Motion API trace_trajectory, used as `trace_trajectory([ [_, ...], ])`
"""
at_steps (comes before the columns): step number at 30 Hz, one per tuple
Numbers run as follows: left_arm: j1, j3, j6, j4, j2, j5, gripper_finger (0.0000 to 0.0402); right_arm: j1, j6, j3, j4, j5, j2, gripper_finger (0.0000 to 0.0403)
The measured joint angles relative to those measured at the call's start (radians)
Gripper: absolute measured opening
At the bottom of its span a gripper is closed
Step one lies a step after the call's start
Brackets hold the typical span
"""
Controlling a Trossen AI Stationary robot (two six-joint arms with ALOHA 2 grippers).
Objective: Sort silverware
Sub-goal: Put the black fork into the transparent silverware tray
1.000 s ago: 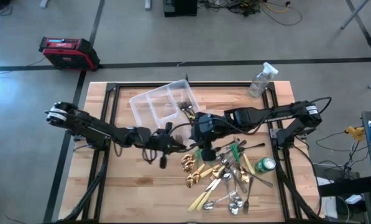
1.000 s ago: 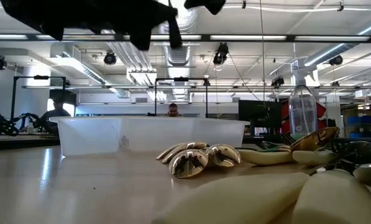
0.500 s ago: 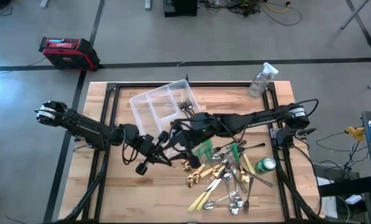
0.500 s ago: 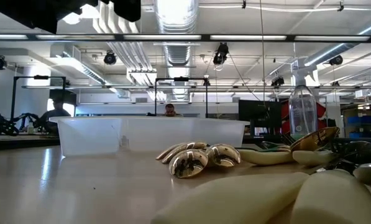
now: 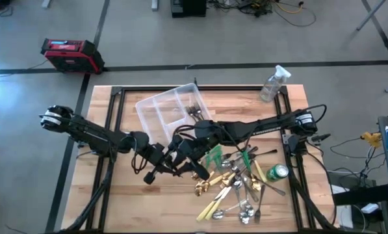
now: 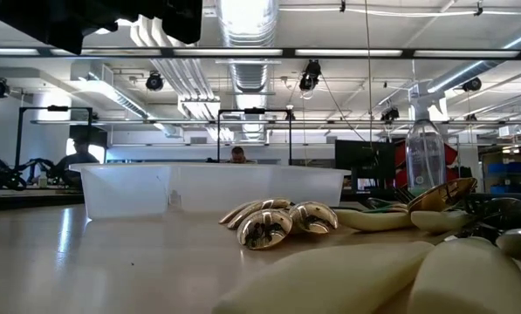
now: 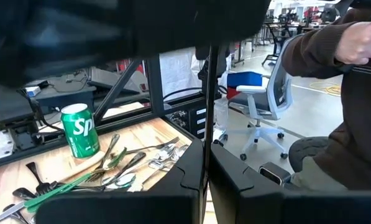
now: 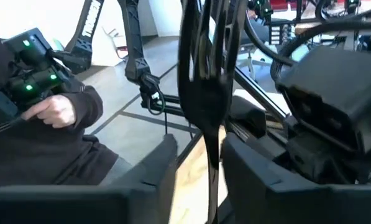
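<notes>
We judge the sorting barely begun. In the high view the clear tray (image 5: 169, 109) sits upper centre of the table with only a few dark forks (image 5: 195, 112) in its right compartment; the other compartments look bare. The bulk of the silverware (image 5: 236, 185) lies in a loose heap at lower right of the table: gold spoons (image 5: 203, 185), silver spoons (image 5: 244, 209), green-handled pieces (image 5: 245, 159) and cream-handled knives (image 5: 213, 207), next to a green can (image 5: 278, 171). A spray bottle (image 5: 272, 83) stands at the upper right corner.

The right gripper (image 5: 184, 151) hangs at the picture's centre, just left of the heap. In its wrist view a dark fork (image 8: 205, 74) stands upright between the two fingers (image 8: 145, 180), which are drawn in narrow on its handle, so we take it as held. The left gripper (image 5: 156, 170) is just left of it, low centre; its wrist view shows the fingers (image 7: 185, 180) closed on a thin dark utensil seen edge-on. A person sits in the background of both wrist views.

Nearly the whole heap remains to be sorted.
</notes>
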Motion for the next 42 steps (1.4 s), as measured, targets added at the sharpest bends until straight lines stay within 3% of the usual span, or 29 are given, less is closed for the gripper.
trace_trajectory([
  [4, 0.0, 0.0, -0.003, 0.002, 0.005, 0.0, 0.0, -0.001, -0.032, 0.0, -0.003, 0.001, 0.0, 0.0013],
  [14, 0.0, 0.001, -0.005, 0.004, 0.005, 0.0, 0.0008, -0.001, -0.046, 0.0, -0.001, -0.001, 0.0, 0.0004],
  [24, 0.003, 0.001, -0.004, -0.042, -0.007, -0.012, 0.0094, 0.0, -0.04, 0.0, -0.004, -0.015, -0.001, 0.0001],
  [28, 0.011, 0.001, 0.007, -0.155, -0.06, -0.033, 0.0133, -0.003, -0.036, 0.0, -0.008, -0.009, -0.007, 0.0001],
  [32, 0.011, 0.001, 0.035, -0.342, -0.182, -0.147, 0.016, -0.012, -0.016, 0.0, -0.027, 0.01, -0.031, 0.0001],
  [36, 0.011, 0.001, 0.041, -0.515, -0.34, -0.281, 0.0171, -0.033, -0.004, 0.0, -0.144, 0.158, -0.054, 0.0001],
  [42, 0.011, 0.001, 0.006, -0.698, -0.55, -0.622, 0.016, -0.076, 0.057, 0.0, -0.434, 0.647, -0.064, 0.0001],
])
